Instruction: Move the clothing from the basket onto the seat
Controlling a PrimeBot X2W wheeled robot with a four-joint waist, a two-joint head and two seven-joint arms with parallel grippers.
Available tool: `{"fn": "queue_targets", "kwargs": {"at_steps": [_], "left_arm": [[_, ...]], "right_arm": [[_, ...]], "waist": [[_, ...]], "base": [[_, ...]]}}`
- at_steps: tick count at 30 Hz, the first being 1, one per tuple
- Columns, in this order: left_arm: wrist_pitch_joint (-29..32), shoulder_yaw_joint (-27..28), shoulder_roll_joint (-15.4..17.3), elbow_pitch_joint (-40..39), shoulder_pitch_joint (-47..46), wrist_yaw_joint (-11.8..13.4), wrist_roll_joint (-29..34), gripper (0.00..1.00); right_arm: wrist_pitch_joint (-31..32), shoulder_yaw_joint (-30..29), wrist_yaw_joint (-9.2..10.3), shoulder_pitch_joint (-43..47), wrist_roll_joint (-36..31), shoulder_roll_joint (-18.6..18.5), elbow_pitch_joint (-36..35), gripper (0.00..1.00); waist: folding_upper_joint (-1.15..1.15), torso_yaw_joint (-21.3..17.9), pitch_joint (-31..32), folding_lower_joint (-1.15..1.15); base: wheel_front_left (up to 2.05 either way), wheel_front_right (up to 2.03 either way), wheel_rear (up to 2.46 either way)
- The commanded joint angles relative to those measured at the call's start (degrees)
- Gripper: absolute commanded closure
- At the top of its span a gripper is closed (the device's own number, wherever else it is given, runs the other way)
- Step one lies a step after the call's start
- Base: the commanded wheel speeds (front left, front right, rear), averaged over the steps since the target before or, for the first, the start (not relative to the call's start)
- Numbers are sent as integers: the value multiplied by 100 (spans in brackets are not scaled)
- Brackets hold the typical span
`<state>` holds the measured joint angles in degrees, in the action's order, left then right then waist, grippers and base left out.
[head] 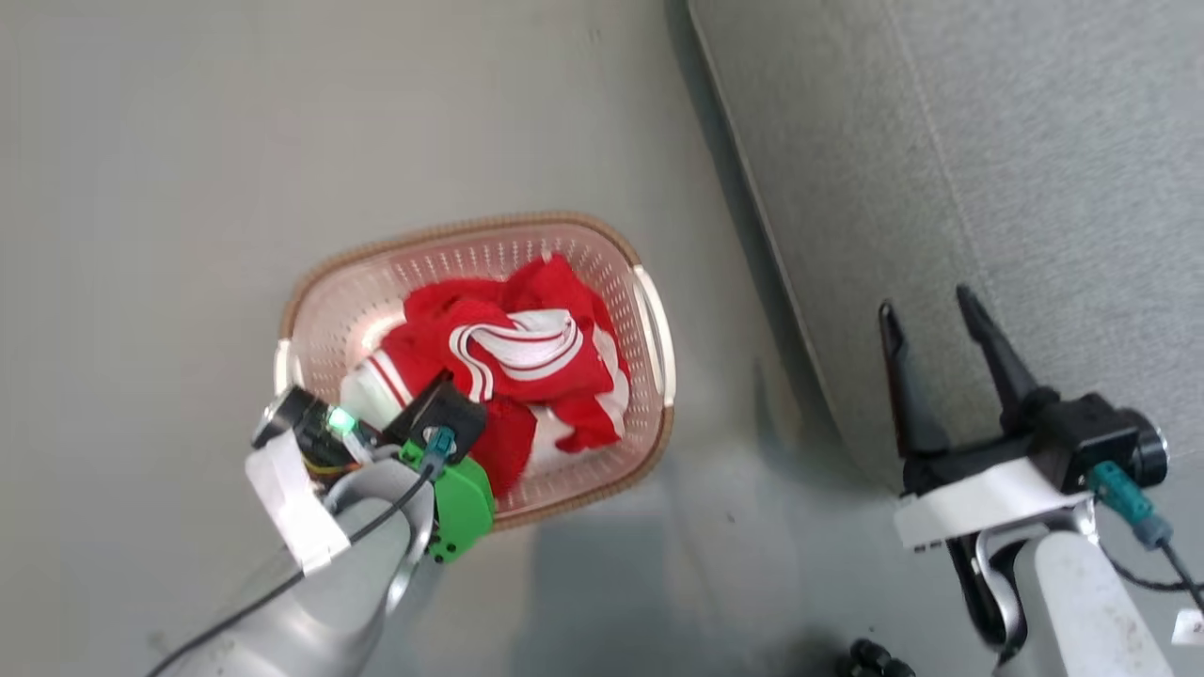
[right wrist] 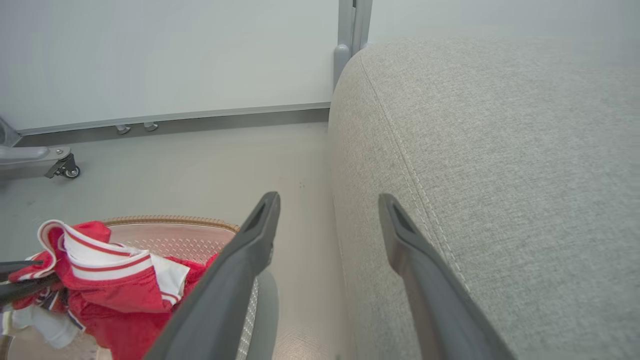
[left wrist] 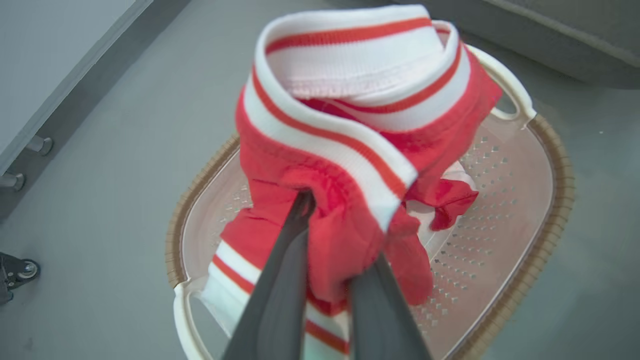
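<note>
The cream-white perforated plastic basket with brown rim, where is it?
In the head view the basket stands on the grey floor, left of the grey fabric seat.

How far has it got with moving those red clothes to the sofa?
Nothing is on the seat yet. In hand: the left gripper has pinched a fold of the red clothing, which is still in the basket. The right gripper hangs open by the seat's edge. Left: lifting the clothing out and carrying it across.
</note>
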<state>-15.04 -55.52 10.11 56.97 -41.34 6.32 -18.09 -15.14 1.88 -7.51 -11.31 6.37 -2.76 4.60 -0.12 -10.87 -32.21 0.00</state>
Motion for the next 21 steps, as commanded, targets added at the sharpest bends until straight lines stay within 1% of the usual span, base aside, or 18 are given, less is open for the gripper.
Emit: {"fn": "queue_targets", "kwargs": {"at_steps": [1, 5, 9, 12, 15, 21], "left_arm": [[-19, 129, 11, -136, 279, 107, -106, 100], [-20, 607, 19, -731, 874, 358, -254, 100], [-20, 1053, 61, -1260, 1437, 492, -341, 100], [-21, 1271, 83, -1538, 1722, 514, -286, 100], [-21, 1488, 72, -1820, 1913, 538, -240, 100], [-21, 1851, -8, -2345, 2137, 415, -175, 100]], "right_arm": [[-2, 14, 4, 209, -54, -23, 41, 0], [-2, 160, 3, 579, -161, -20, 101, 0], [-2, 293, 3, 892, -188, -27, 131, 0], [-2, 466, 3, 1088, -273, -20, 194, 0], [-2, 514, 4, 1210, -242, -29, 221, 0], [-1, 639, 4, 1409, -195, -21, 261, 0]], "waist": [[12, 349, 1495, 0], [12, 414, 2172, 0], [12, 457, 2683, 0], [12, 472, 2989, 0], [12, 501, 3154, 0], [12, 601, 3383, 0]], "base": [[0, 0, 0], [0, 0, 0], [0, 0, 0], [0, 0, 0], [0, 0, 0], [0, 0, 0]]}}
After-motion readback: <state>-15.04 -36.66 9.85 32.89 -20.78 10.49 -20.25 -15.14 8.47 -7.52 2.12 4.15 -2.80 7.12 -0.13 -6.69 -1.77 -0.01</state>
